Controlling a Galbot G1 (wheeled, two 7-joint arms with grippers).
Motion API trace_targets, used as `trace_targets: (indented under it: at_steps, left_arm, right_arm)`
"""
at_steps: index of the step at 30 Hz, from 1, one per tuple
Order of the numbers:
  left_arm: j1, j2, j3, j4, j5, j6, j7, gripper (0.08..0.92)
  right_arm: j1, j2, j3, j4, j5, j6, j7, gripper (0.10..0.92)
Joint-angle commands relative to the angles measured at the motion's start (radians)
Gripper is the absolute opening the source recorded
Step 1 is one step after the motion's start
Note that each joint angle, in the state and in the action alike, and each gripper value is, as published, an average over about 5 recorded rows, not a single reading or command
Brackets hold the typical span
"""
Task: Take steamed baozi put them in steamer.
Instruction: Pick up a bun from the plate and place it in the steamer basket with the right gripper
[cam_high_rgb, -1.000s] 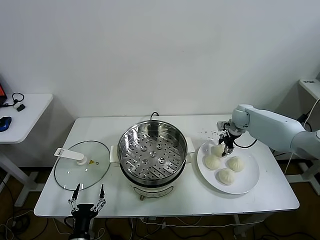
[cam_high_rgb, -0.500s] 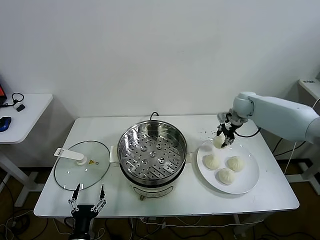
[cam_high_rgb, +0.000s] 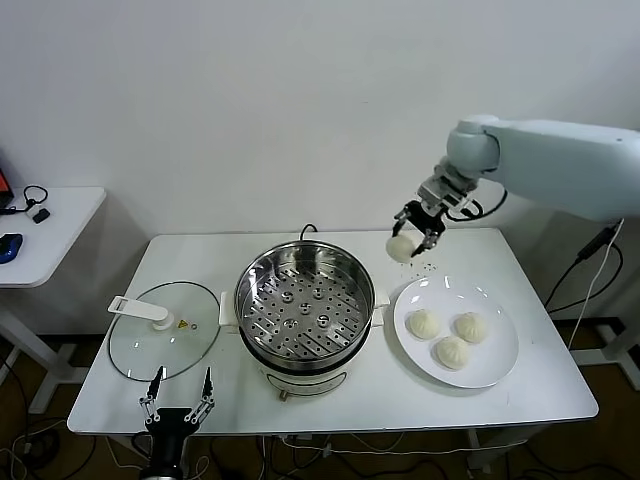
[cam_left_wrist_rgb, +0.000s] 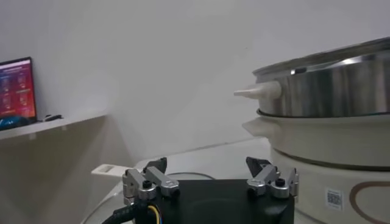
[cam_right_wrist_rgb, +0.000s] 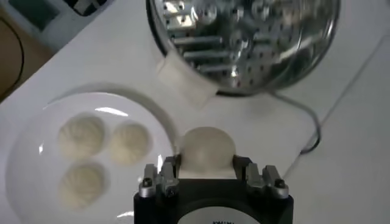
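My right gripper (cam_high_rgb: 412, 240) is shut on one steamed baozi (cam_high_rgb: 400, 247) and holds it in the air above the table, between the steamer (cam_high_rgb: 304, 308) and the white plate (cam_high_rgb: 492, 368). In the right wrist view the held baozi (cam_right_wrist_rgb: 206, 150) sits between the jaws, with the steamer (cam_right_wrist_rgb: 244, 42) beyond it. Three more baozi (cam_high_rgb: 449, 336) lie on the plate and also show in the right wrist view (cam_right_wrist_rgb: 100, 152). The steamer's perforated tray is empty. My left gripper (cam_high_rgb: 180, 395) is open and idle at the table's front edge, left of the steamer.
A round glass lid with a white handle (cam_high_rgb: 163, 328) lies flat on the table left of the steamer. The steamer's power cord (cam_right_wrist_rgb: 308, 125) runs behind it. A small side table (cam_high_rgb: 40, 235) stands at the far left.
My right gripper has lifted one baozi off the plate and carried it up and left toward the steamer. Three baozi stay on the plate. The left arm has not moved.
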Motion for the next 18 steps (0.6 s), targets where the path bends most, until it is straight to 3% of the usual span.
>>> trace_targets:
  at_steps: [1, 10, 18]
  left_arm:
    - [-0.001, -0.002, 0.0, 0.001, 0.001, -0.001, -0.001, 0.823]
    - [-0.008, -0.006, -0.008, -0.009, -0.005, 0.002, -0.002, 0.823]
    - [-0.017, -0.01, -0.017, -0.01, -0.008, 0.005, -0.001, 0.823]
  right_arm:
    - [0.111, 0.132, -0.032, 0.058, 0.005, 0.239, 0.008, 0.603]
    - [-0.028, 0.314, 0.027, -0.056, -0.134, 0.381, 0.051, 0.607]
    - [-0.155, 0.367, 0.057, -0.135, -0.249, 0.394, 0.072, 0.611]
